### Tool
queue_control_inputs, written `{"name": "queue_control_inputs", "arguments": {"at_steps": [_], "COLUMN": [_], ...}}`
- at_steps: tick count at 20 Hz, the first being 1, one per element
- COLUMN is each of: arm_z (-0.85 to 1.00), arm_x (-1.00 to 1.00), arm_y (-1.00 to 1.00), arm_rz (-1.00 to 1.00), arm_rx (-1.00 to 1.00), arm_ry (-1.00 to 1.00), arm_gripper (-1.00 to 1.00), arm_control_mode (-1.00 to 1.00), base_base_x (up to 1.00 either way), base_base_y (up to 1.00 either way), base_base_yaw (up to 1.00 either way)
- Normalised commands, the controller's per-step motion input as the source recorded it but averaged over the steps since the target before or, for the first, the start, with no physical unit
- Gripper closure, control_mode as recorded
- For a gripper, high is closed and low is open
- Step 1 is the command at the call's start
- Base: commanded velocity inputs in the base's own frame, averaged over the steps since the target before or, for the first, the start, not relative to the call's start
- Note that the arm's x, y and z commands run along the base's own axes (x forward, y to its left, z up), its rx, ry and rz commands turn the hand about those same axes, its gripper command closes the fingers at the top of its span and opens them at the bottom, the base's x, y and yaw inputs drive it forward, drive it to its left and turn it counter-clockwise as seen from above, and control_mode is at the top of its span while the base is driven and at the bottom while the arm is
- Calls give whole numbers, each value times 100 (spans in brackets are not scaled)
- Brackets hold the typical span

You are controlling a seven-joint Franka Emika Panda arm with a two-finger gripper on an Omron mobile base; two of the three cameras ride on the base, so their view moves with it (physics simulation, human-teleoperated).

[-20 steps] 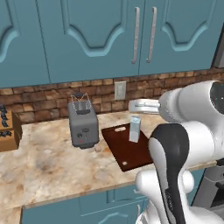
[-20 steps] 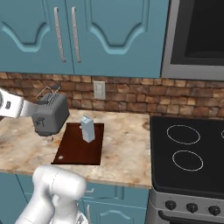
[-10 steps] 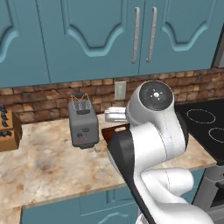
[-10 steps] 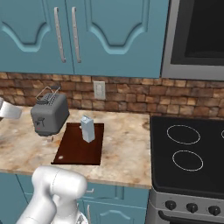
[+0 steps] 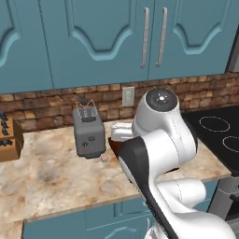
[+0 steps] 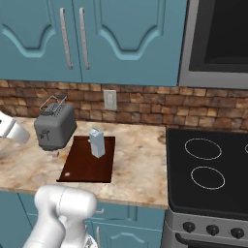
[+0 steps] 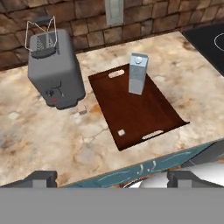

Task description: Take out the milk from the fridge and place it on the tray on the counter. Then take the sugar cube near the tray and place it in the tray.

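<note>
teal cabinets up top, brick backsplash behind, and beige marbled counter (image 7: 39, 135) running across the middle. got a dark brown tray (image 7: 140, 118) lying flat on that counter, handle slots at both short ends in the hand view. milk (image 7: 138, 73) standing upright on the tray, toward the end nearer the wall, same deal in the right base view where the carton (image 6: 97, 142) sits at the back part of the board (image 6: 82, 167). tiny white sugar cube (image 7: 121, 132) already lying on the tray too, near the front edge corner, well apart from the milk; shows as a small pale speck (image 6: 67, 174) from the right base view. grey toaster (image 7: 54, 70) parked just beside the tray on its left, wire rack sticking up, with a little tan cube-ish thing (image 7: 82, 109) on the counter right by its base, between toaster and tray. black stovetop (image 6: 208, 169) with ring marks off to the right. wall outlet (image 6: 109, 99) on the bricks behind. knife block (image 5: 7, 142) at the far left edge in the left base view. gripper (image 7: 111, 177) hovering back over the counter edge looking down at all this, fingers spread wide apart, nothing between them, not touching anything.
</note>
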Motion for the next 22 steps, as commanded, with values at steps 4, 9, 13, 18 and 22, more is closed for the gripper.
{"name": "queue_control_inputs", "arguments": {"at_steps": [4, 9, 13, 18, 22], "arm_z": [-48, -29, -33, -18, -23], "arm_x": [24, 16, 22, 52, 42], "arm_y": [0, 11, 18, 7, 6], "arm_rz": [5, 1, 0, 0, 0], "arm_rx": [20, -5, -8, 0, -2], "arm_ry": [2, 0, 3, 9, 1], "arm_gripper": [-100, -100, -100, -100, -100], "arm_control_mode": [-100, -100, -100, -100, -100], "base_base_x": [0, 0, 0, 0, 0], "base_base_y": [0, 0, 0, 0, 0], "base_base_yaw": [0, 0, 0, 0, 0]}}
